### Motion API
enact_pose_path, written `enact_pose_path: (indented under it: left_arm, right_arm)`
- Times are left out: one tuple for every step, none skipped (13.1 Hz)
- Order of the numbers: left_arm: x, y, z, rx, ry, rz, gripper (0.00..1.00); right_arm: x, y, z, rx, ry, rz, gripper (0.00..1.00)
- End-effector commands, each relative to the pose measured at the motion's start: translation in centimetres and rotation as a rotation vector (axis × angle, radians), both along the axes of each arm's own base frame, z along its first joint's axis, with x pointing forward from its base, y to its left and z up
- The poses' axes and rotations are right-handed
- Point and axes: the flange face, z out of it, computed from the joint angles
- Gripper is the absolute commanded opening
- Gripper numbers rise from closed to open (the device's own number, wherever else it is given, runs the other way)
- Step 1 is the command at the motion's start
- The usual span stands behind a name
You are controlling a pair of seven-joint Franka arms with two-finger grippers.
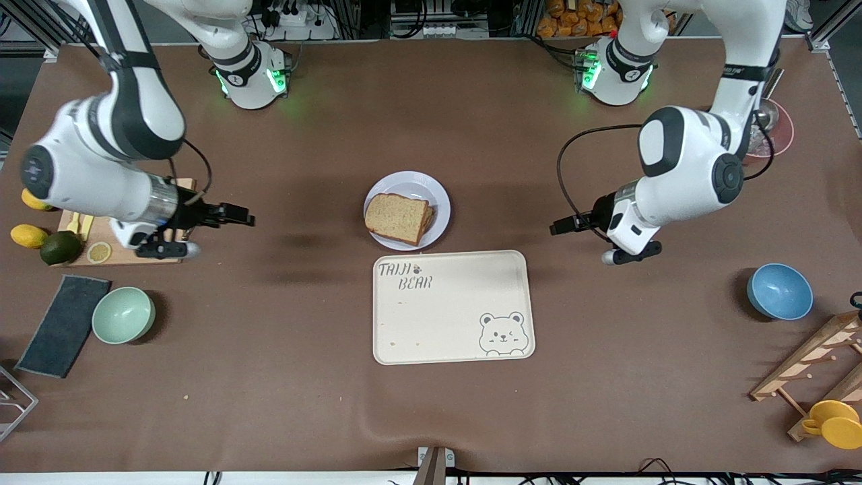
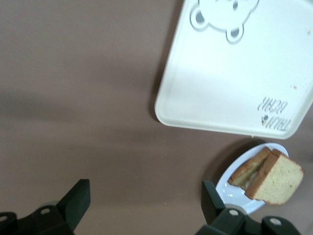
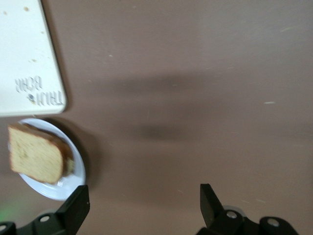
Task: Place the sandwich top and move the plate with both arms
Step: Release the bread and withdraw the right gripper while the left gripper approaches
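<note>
Sandwich top on plate beside tray edge, left tool and right tool spread wide, empty, over bare table

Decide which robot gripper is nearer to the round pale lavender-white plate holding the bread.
Left, narrowly. The right gripper hangs open over bare table toward the right arm's end from the round pale lavender-white plate; the left gripper, also open, hangs toward the left arm's end.

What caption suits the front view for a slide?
Sandwich top already on the plate, tray beside it; open left gripper and right gripper flank it.
</note>
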Motion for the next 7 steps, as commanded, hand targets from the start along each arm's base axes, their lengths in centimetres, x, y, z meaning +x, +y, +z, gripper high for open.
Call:
enact_pose_path:
  left_arm:
    - [-0.7,-0.3,-2.3,-0.107,0.003,-0.020,1.00]
    - [-1.4,-0.4,-3.7,-0.168,0.003,-0.005,1.00]
    - [-2.0,-0.5,-5.3,-0.232,-0.004,0.006,1.00]
    - [-2.5,-0.6,-6.6,-0.290,-0.020,0.002,1.00]
    - [-2.9,-0.7,-7.3,-0.325,-0.036,-0.007,1.00]
    - [-3.2,-1.1,-7.9,-0.340,-0.038,-0.018,1.00]
    - [-3.3,-1.5,-8.7,-0.342,-0.034,-0.033,1.00]
  right_arm:
    - [0.3,-4.1,5.2,-0.037,0.027,0.056,1.00]
    - [0.5,-6.0,7.0,-0.054,0.036,0.056,1.00]
    - [0.7,-6.3,8.9,-0.099,0.028,0.087,1.00]
    - [0.9,-7.3,10.8,-0.149,0.013,0.098,1.00]
    - [1.1,-7.9,12.8,-0.173,-0.004,0.111,1.00]
    - [1.1,-8.6,14.3,-0.175,-0.011,0.113,1.00]
    - [1.0,-9.0,15.7,-0.178,-0.022,0.116,1.00]
